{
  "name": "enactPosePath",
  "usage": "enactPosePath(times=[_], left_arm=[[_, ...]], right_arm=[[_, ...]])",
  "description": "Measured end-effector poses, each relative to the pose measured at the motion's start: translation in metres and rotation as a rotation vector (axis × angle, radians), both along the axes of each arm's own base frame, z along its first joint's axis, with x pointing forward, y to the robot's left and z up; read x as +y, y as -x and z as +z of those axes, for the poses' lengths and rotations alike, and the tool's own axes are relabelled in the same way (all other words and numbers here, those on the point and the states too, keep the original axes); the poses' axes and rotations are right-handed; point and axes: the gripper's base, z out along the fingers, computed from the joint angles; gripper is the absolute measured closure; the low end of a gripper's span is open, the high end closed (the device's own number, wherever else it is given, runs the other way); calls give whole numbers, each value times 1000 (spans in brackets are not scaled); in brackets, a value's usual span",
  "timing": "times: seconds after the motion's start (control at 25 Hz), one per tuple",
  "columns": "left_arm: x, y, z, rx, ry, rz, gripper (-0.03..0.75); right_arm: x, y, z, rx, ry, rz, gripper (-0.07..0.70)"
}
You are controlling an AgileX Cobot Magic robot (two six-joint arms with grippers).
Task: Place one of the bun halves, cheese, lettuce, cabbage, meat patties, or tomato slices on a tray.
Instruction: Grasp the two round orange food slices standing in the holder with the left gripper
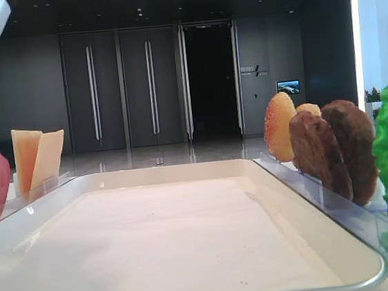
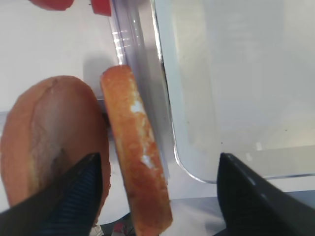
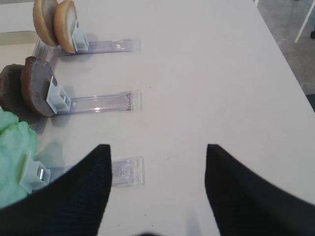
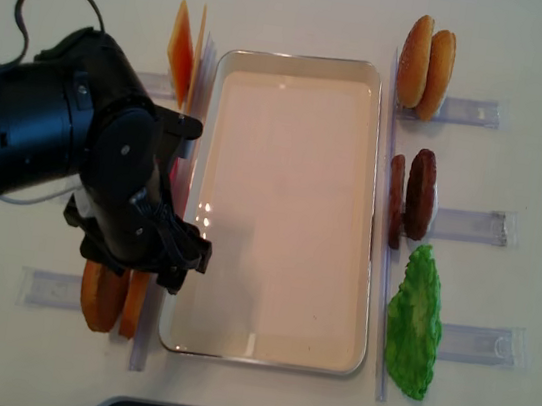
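My left claw (image 2: 157,196) hangs with its two dark fingers (image 2: 74,191) spread wide apart, clamped on nothing. Between them stands a flat round bun half with a golden-brown crust edge (image 2: 138,157), upright on its edge; a second, browner bun half (image 2: 49,147) stands just beside it, nearer the claw's left finger, which overlaps it in the wrist view. Whether either finger touches a bun I cannot tell. Just beyond the right finger lies the rounded corner of the large cream-white rectangular tray (image 2: 197,167), its floor bare. Ahead of the claw, at the top edge of the view, I see parts of pinkish-red tomato slices (image 2: 51,4).

My right claw (image 3: 157,187) also stands with fingers apart, holding nothing, over the white table (image 3: 221,73). To its left are a bright green frilly lettuce leaf (image 3: 15,157), dark brown round meat patties (image 3: 34,88) and two more buns (image 3: 54,19), each in a clear plastic strip holder (image 3: 98,102).
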Motion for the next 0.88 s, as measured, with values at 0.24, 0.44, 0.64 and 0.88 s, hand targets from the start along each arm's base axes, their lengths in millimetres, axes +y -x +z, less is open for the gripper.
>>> enactPosePath(times=[0.24, 0.44, 0.64, 0.88], left_arm=[[1, 1, 0, 10, -16, 0, 188], [3, 2, 0, 25, -36, 1, 323], [5, 3, 0, 38, -54, 2, 491], [7, 4, 1, 44, -83, -3, 560]], right_arm=[[0, 0, 0, 0, 0, 0, 202], [0, 0, 0, 0, 0, 0, 202], [0, 0, 0, 0, 0, 0, 202], [0, 0, 0, 0, 0, 0, 202]])
